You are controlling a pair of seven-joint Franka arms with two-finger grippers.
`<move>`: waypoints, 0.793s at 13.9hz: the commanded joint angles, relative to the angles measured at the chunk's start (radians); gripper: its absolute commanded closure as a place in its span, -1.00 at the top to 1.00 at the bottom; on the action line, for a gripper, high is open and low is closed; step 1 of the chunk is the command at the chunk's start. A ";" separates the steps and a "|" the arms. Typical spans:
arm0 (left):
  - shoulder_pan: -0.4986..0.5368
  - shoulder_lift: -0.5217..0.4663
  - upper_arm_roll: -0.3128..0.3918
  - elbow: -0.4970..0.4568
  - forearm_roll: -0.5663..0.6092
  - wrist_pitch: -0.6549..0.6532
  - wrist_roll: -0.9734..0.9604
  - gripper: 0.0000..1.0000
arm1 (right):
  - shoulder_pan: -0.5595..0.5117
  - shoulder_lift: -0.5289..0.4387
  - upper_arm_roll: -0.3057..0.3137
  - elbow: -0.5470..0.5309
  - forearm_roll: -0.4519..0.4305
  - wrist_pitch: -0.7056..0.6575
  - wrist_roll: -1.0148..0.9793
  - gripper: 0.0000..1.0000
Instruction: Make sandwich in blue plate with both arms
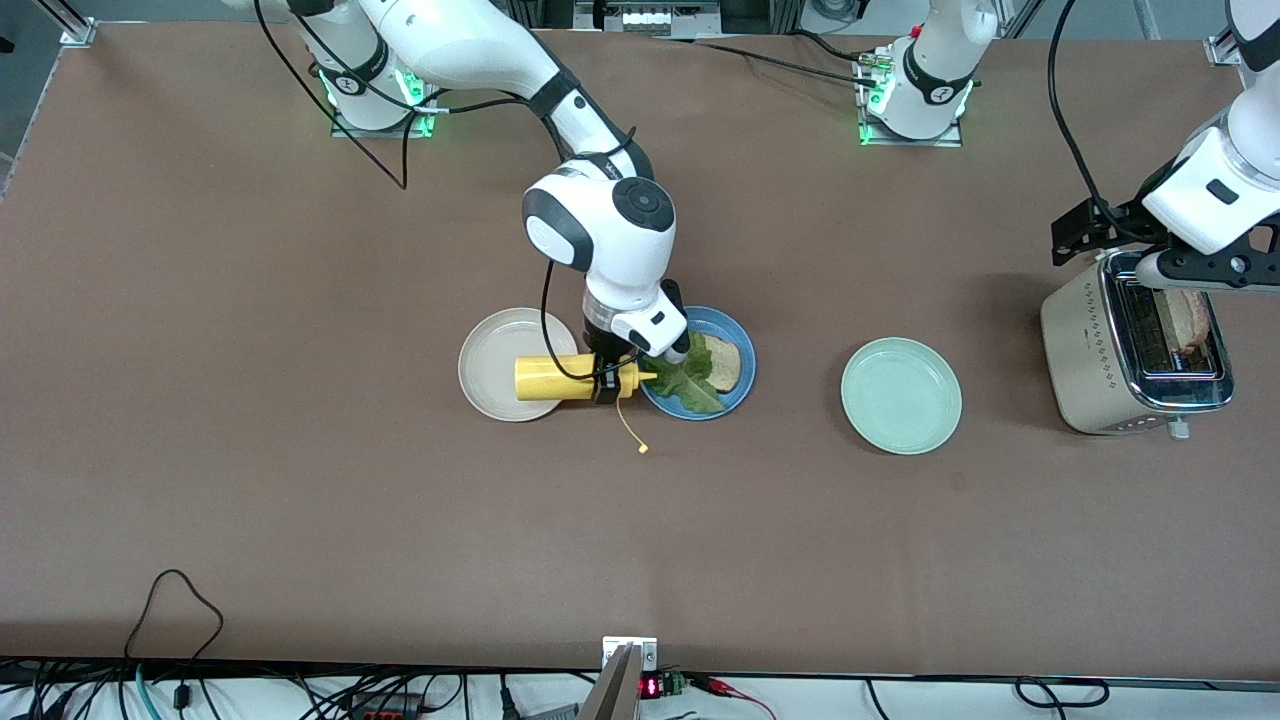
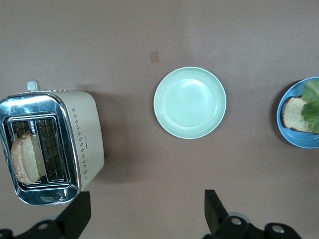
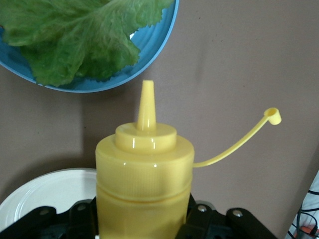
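While the left gripper gapes over the toaster, the right gripper clamps the mustard bottle beside the blue plate.

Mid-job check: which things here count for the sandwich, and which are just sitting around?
In play:
- blue plate
- lettuce leaf and bread slice on it
- second bread slice in the toaster
- yellow squeeze bottle, gripped by the right pincer
- left pincer, open above the toaster

Idle:
- cream-white plate
- mint-green plate
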 commanded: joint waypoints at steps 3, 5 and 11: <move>-0.005 0.001 0.001 0.011 -0.008 -0.011 -0.013 1.00 | 0.020 -0.006 -0.017 0.004 -0.026 -0.023 0.021 -0.44; -0.005 0.001 0.001 0.011 -0.008 -0.011 -0.013 1.00 | 0.005 -0.020 -0.020 0.005 -0.021 -0.040 0.005 -0.44; -0.003 0.001 0.001 0.011 -0.008 -0.017 -0.013 1.00 | -0.150 -0.167 -0.006 -0.010 0.268 -0.057 -0.240 -0.45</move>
